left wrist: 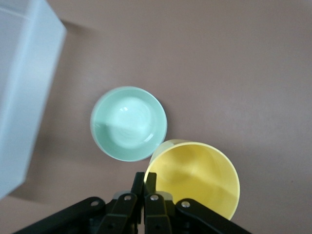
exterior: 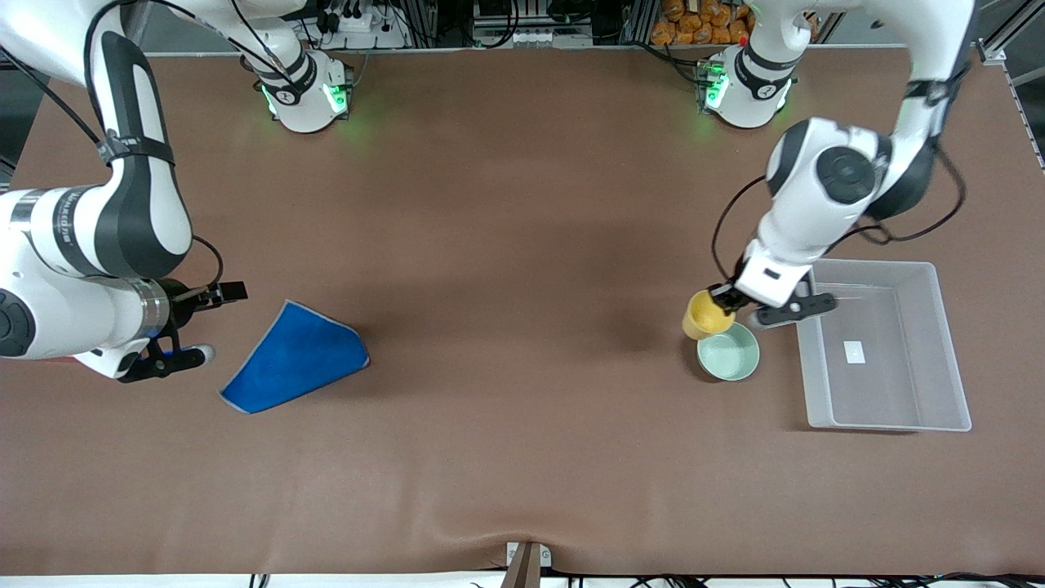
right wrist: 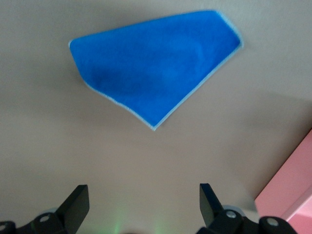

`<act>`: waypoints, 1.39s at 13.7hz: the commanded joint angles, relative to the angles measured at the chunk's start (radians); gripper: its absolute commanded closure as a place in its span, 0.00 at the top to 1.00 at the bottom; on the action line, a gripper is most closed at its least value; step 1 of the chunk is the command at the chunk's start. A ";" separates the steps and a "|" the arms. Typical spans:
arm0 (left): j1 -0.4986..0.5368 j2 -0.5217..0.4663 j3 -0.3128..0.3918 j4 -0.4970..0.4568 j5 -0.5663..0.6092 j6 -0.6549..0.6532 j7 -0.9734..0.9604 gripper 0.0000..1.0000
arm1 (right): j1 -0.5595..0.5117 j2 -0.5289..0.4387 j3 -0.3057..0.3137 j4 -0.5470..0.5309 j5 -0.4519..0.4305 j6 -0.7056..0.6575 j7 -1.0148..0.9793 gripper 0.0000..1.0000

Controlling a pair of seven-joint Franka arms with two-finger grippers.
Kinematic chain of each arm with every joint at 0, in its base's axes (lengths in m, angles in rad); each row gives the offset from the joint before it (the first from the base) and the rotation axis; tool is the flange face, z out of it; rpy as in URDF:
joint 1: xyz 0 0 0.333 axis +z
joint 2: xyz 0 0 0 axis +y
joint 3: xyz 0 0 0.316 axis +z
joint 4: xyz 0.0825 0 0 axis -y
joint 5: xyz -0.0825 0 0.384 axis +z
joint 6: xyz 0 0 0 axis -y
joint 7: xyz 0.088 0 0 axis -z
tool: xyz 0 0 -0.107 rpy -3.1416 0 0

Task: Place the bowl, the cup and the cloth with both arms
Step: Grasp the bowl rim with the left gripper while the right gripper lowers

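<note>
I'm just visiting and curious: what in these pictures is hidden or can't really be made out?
- Front view: where the left gripper pinches the cup is covered by its own wrist.
- Left wrist view: the cup's base is hidden by its own rim; the grey bin is cut off by the edge.
- Right wrist view: a pink object at the corner, cut off, cannot be identified.
- The cloth's underside faces the table.
</note>
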 commanded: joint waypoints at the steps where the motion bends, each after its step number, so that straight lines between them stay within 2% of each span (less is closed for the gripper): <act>1: 0.086 -0.040 -0.006 0.030 -0.015 -0.086 0.144 0.00 | -0.010 0.051 0.007 0.017 -0.026 0.067 -0.074 1.00; 6: 0.308 -0.029 -0.006 0.058 -0.015 -0.140 0.590 0.00 | -0.043 0.105 0.007 0.008 -0.024 0.170 -0.109 1.00; 9: 0.405 0.029 -0.003 0.069 -0.009 -0.139 0.788 0.00 | -0.043 0.146 0.007 0.009 -0.024 0.243 -0.128 1.00; 13: 0.497 0.129 -0.001 0.089 -0.002 -0.136 0.945 0.00 | -0.062 0.185 0.007 0.008 -0.024 0.317 -0.177 1.00; 16: 0.553 0.224 0.000 0.083 0.000 -0.065 1.039 0.00 | -0.069 0.205 0.007 0.008 -0.023 0.339 -0.197 1.00; 18: 0.574 0.266 0.000 0.084 0.000 -0.038 1.073 0.00 | -0.069 0.232 0.007 0.008 -0.023 0.417 -0.200 1.00; 19: 0.579 0.270 0.000 0.086 0.000 -0.038 1.071 0.20 | -0.070 0.245 0.007 0.008 -0.021 0.444 -0.207 1.00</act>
